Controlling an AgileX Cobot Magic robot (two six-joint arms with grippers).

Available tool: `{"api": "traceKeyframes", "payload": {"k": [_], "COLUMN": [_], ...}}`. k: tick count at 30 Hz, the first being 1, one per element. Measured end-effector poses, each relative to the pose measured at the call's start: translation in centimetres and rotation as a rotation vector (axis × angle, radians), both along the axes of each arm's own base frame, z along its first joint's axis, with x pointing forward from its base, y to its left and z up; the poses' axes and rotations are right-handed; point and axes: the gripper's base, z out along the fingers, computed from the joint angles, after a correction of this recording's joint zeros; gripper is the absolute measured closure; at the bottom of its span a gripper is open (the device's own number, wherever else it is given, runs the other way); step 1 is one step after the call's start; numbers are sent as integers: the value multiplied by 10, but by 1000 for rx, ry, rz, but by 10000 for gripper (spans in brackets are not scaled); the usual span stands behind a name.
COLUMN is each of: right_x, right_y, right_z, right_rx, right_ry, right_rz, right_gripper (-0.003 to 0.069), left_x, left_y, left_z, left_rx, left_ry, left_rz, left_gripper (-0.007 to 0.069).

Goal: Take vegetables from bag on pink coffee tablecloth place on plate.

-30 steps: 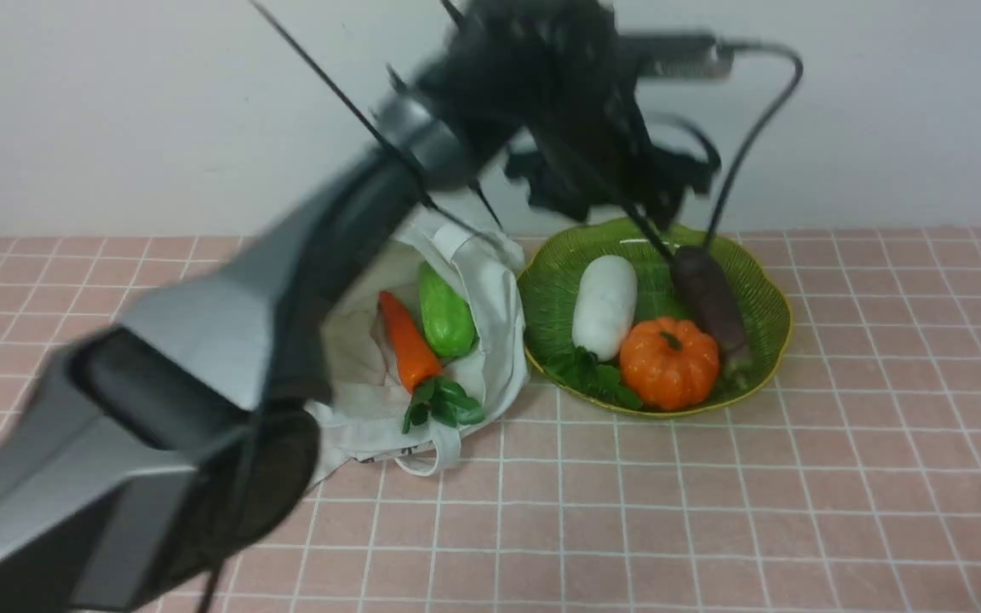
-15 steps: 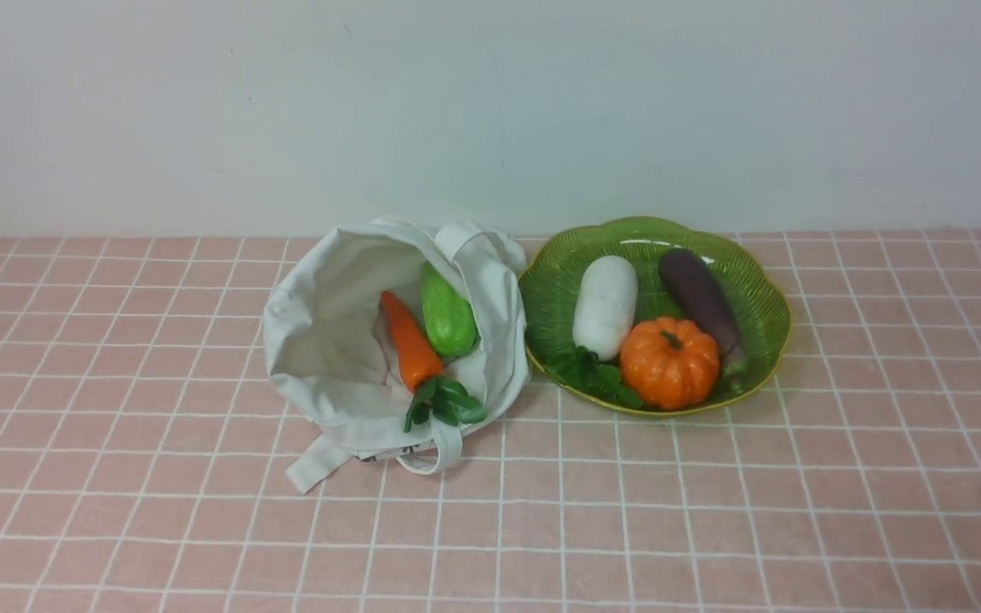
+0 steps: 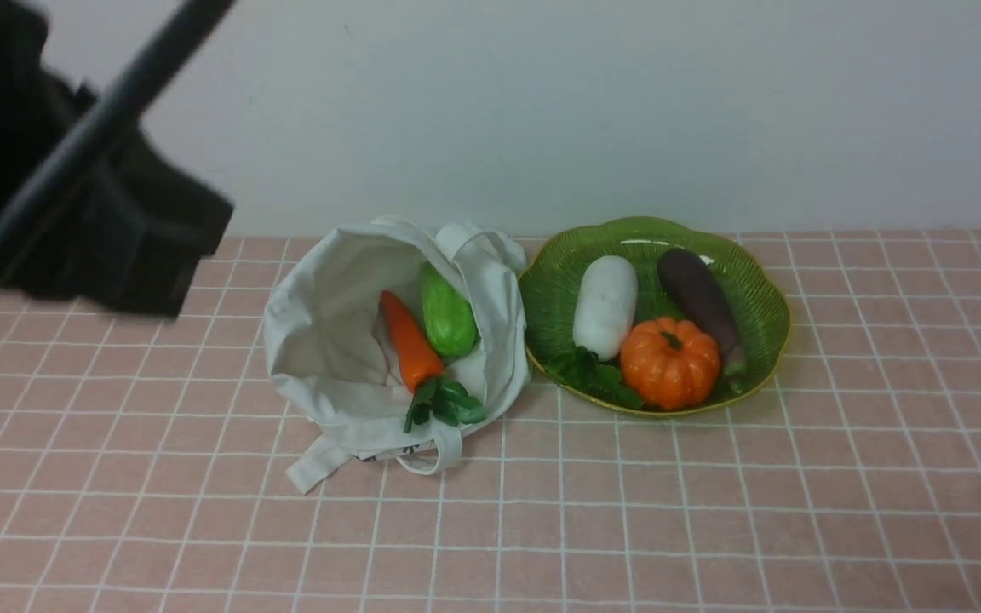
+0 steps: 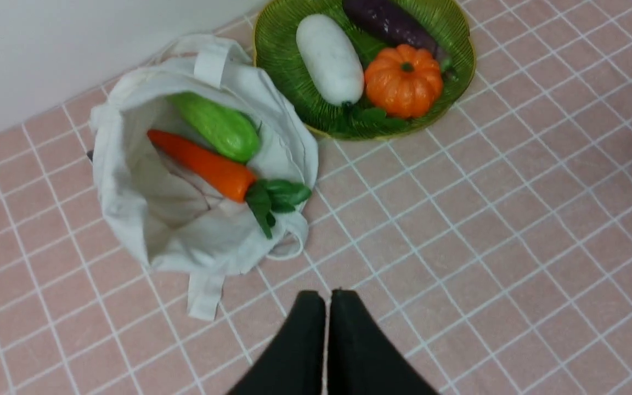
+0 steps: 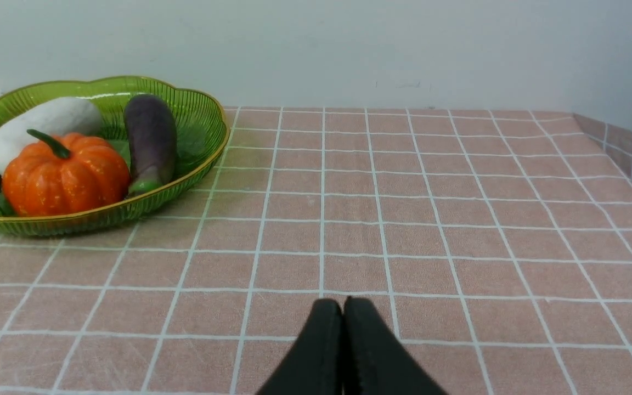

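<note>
Left arm (image 3: 129,243) back in my view; left gripper (image 4: 327,299), right gripper (image 5: 343,304) pressed together, empty (carrot (image 3: 407,342), gourd (image 3: 446,313) in bag (image 3: 320,345)).

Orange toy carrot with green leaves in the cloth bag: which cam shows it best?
Left wrist view: it looks down into the off-white cloth tote, showing the orange toy carrot whole, tip to leaves, beside the stubby light-green gourd. Front view shows the carrot smaller and foreshortened. Right wrist view misses it entirely.
</note>
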Motion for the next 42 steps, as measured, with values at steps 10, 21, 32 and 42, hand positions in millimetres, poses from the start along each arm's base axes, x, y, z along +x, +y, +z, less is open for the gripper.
{"api": "traceKeyframes", "payload": {"k": [10,21,32,42], "right_x": [0,0,0,0], "right_y": [0,0,0,0], "right_z": [0,0,0,0], "right_rx": [0,0,0,0], "right_ry": [0,0,0,0], "right_rz": [0,0,0,0], "right_gripper": [673,673,673,673], "left_x": [-65,-85,-81,-72], "left_y": [44,58,60,78], "left_z": [-112,-170,-189,-219], "left_rx": [-208,-236,-160,-79], "left_ry": [-229,-268,-287,-334], "left_rz": [26,25,33,300], "left_gripper": [629,629,629,629]}}
